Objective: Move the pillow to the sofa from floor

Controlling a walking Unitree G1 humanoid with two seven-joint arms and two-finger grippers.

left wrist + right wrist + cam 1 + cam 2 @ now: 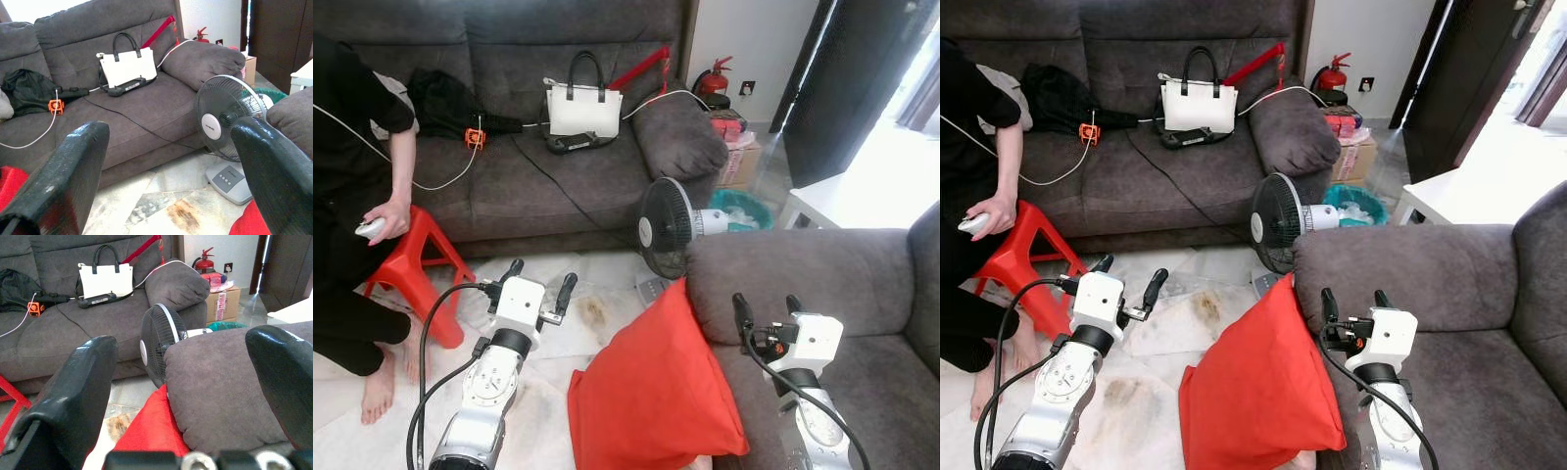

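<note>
A red pillow (651, 387) stands on the floor, leaning against the front of the near grey sofa (803, 269), just below its armrest. My left gripper (539, 281) hovers open over the floor tiles, to the left of the pillow and apart from it. Over the near sofa's seat, right of the pillow, my right gripper (767, 309) is open with nothing between its fingers. The right wrist view catches the pillow's top corner (151, 423) beside the armrest (225, 382).
A black standing fan (668, 227) sits on the floor just behind the pillow. A second grey sofa (558, 166) at the back carries a white handbag (583, 108), cables and a black bag. At left a person (352, 196) sits by a red stool (416, 259).
</note>
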